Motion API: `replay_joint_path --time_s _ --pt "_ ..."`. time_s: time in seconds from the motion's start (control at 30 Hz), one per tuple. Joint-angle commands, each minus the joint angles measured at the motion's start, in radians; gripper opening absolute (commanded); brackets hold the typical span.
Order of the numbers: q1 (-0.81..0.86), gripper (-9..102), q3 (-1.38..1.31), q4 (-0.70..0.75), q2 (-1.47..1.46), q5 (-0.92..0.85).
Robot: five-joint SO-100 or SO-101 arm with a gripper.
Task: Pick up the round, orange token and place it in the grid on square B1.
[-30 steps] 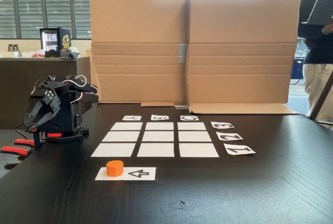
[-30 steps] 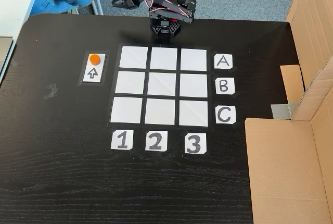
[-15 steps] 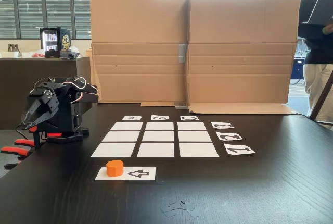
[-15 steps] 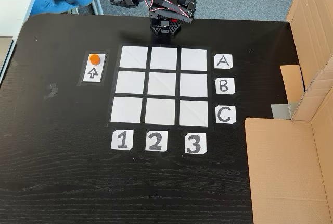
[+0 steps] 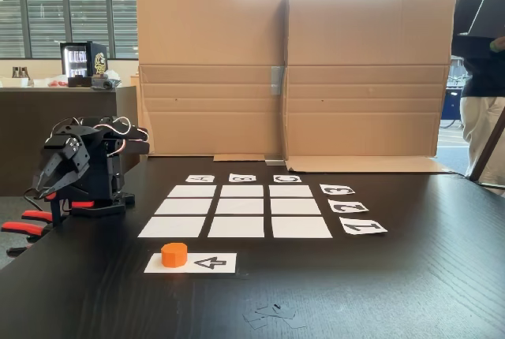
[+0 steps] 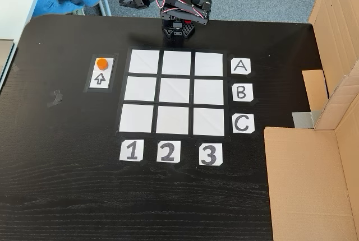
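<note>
Orange token (image 6: 101,63) sits on a white paper strip (image 6: 101,73), just above its black arrow (image 6: 101,78) in a fixed view, left of the grid (image 6: 174,92). Square B1 (image 6: 139,88) lies bare. Folded at the table's (image 6: 73,196) far edge, the arm's gripper (image 5: 45,185) hangs well apart from the token; how wide its fingers stand cannot be told.

The token (image 5: 174,254) is bright orange on a white paper strip (image 6: 101,73) printed with a black arrow. The grid (image 6: 174,92) shows nine plain white cells against the black wood-grain table (image 6: 67,185). The cardboard (image 5: 292,71) is plain brown.
</note>
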Motion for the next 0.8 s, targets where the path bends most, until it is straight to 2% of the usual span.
replay_joint_path --time_s 0.0,0.33,0.6,0.77 --pt "-0.005 0 -0.038 -0.014 -0.049 -0.002" --pt "-0.049 0 -0.448 0.087 -0.561 -0.074" --pt "-0.126 0 -0.876 0.311 -0.997 -0.071" --pt "-0.198 0 -1.037 0.428 -1.177 -0.075"
